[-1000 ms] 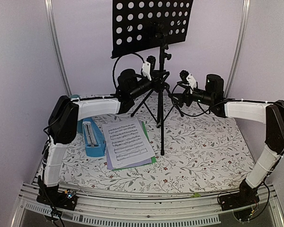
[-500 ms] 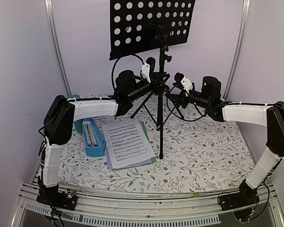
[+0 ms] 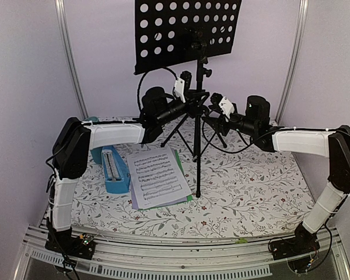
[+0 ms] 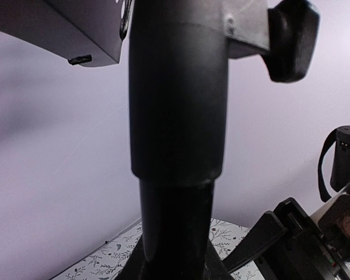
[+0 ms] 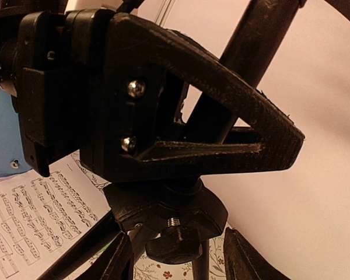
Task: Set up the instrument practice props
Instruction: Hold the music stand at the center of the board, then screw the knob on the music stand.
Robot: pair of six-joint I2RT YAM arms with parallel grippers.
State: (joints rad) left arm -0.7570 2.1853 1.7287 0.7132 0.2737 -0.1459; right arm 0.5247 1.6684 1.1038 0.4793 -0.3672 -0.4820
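We have the black music stand [image 3: 198,163] upright near the middle of the bench [image 3: 262,181], with the sheet-music pages [image 3: 157,175] and the blue metronome [image 3: 114,170] lying to its left. Our left tool [image 3: 185,105] looks narrowed around the stand's pole, just above the leg hub. Our right tool [image 3: 213,114] sits at the same hub from the other side, jaws part way; we cannot tell whether they grip anything. The stand is top-heavy, so if the two tools pull unevenly we risk tipping it, twisting it in the grasp, or swinging a leg into the pages and metronome.
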